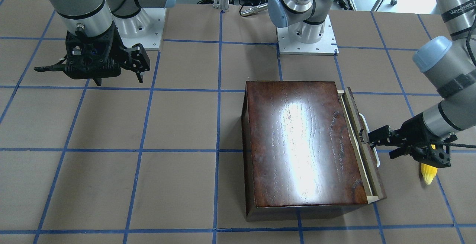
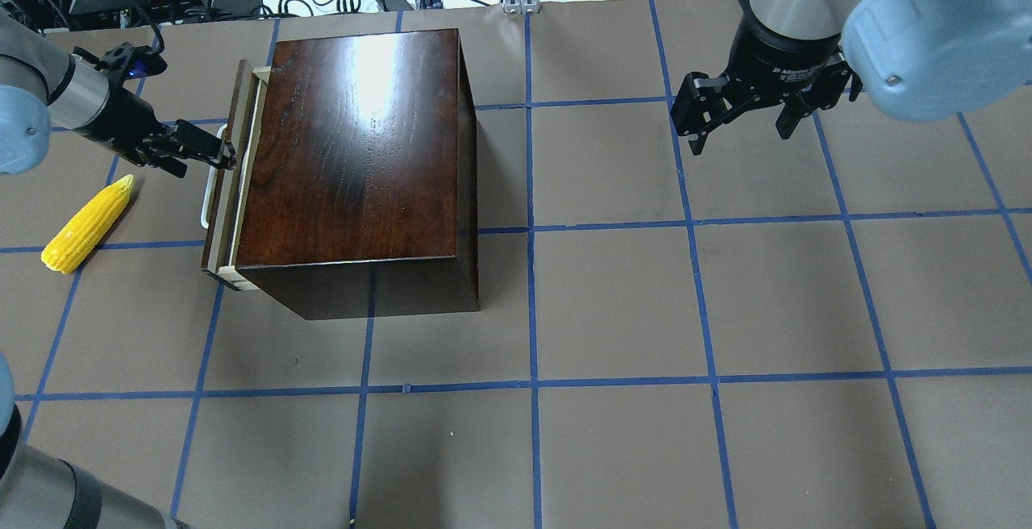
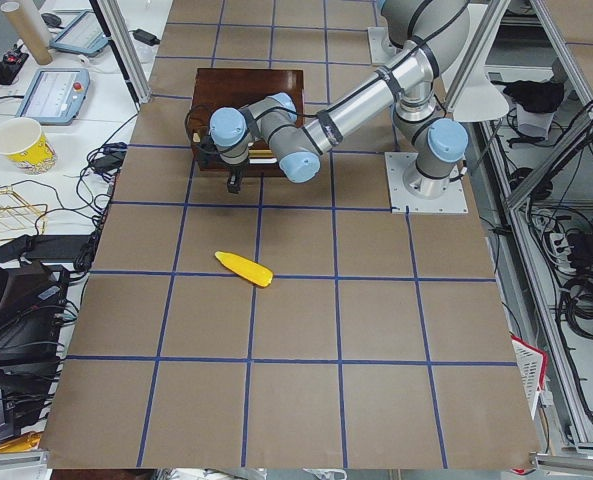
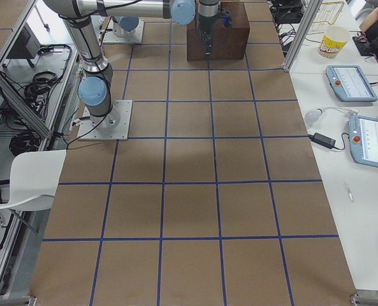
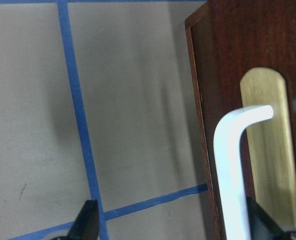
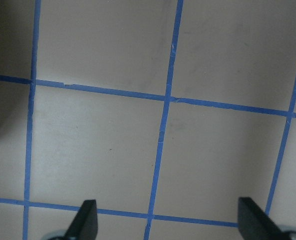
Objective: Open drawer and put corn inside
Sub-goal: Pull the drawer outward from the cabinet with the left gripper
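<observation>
The dark-brown wooden box (image 2: 355, 150) stands at left centre of the table. Its drawer (image 2: 228, 198) is pulled out a little, so a pale-wood strip shows behind the dark front panel. My left gripper (image 2: 222, 158) is at the white curved handle (image 2: 206, 208). In the left wrist view its fingers are spread, and the handle (image 5: 230, 170) lies between them, close to one finger. The yellow corn (image 2: 87, 223) lies on the table left of the drawer, apart from it. My right gripper (image 2: 742, 130) is open and empty, hanging above the table far to the right.
The table is brown paper with a blue tape grid (image 2: 532, 227). The two arm bases (image 1: 306, 39) stand at the robot's side. Cables and tablets lie beyond the table's edges. The corn (image 1: 427, 174) lies just behind my left wrist in the front-facing view.
</observation>
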Robot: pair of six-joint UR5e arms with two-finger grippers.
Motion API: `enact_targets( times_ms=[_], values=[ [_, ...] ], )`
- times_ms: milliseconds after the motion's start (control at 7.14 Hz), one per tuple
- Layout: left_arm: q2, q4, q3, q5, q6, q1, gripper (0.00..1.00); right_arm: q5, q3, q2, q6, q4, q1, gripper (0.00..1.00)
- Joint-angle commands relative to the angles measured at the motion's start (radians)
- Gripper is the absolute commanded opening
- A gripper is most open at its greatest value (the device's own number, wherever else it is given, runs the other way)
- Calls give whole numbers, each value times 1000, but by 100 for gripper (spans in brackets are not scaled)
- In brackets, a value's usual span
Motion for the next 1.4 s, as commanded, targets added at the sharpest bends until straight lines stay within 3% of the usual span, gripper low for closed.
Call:
enact_targets(
  times_ms=[0,981,1261],
  values=[
    [-5,-3,14,9,10,3,100,0,0,0,0,0,1,100],
    [-36,-46,58,33,123,59,100,0,0,0,0,0,1,100],
    [-49,-96,110,56,124,56,100,0,0,0,0,0,1,100]
  ],
)
